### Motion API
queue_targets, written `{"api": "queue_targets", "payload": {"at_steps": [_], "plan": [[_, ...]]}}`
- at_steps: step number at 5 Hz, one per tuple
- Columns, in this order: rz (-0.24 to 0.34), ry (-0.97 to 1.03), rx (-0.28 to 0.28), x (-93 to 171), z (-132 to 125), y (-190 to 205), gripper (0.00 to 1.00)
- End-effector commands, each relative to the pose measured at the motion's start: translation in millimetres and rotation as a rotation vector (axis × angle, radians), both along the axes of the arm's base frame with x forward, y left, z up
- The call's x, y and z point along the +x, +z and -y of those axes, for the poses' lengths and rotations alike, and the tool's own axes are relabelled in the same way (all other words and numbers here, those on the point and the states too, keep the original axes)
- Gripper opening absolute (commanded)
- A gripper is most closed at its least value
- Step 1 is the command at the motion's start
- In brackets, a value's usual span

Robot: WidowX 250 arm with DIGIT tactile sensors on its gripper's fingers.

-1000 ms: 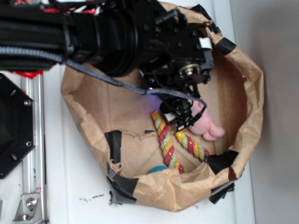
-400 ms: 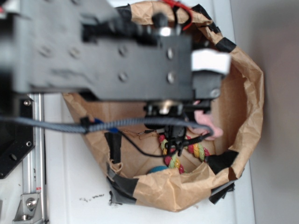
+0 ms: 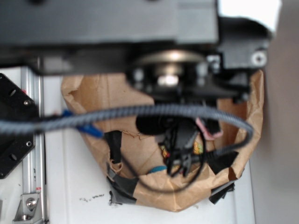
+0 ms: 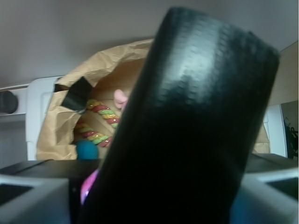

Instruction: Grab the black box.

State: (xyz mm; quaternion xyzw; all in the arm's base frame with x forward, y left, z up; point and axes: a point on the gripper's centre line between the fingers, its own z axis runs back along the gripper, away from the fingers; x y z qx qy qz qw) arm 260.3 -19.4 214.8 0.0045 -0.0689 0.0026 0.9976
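Observation:
The black box [image 4: 187,126] is glossy with shiny highlights and fills the middle of the wrist view, standing up between my two grey jaws. My gripper [image 4: 154,210] is shut on it. In the exterior view my arm is raised close to the camera and blurred. The gripper [image 3: 181,156] hangs above the brown paper bag [image 3: 187,196]. A dark rounded shape [image 3: 152,125] under the wrist looks like the box, though blur and cables hide its outline.
In the bag lie a coloured rope toy [image 4: 100,112], a pink plush [image 3: 208,130] and a blue ball [image 4: 87,150]. Black tape patches [image 3: 223,161] sit on the bag's rim. A black hexagonal plate [image 3: 11,135] and a metal rail [image 3: 32,186] stand at the left.
My arm has risen out of the bag toward the camera and now covers the upper part of the exterior view. The gripper has moved up off the plush and rope.

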Motion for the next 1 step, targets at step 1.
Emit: {"api": "queue_targets", "payload": {"at_steps": [1], "plan": [[0.027,-0.010,-0.038,-13.0,4.4,11.5,0.00]]}}
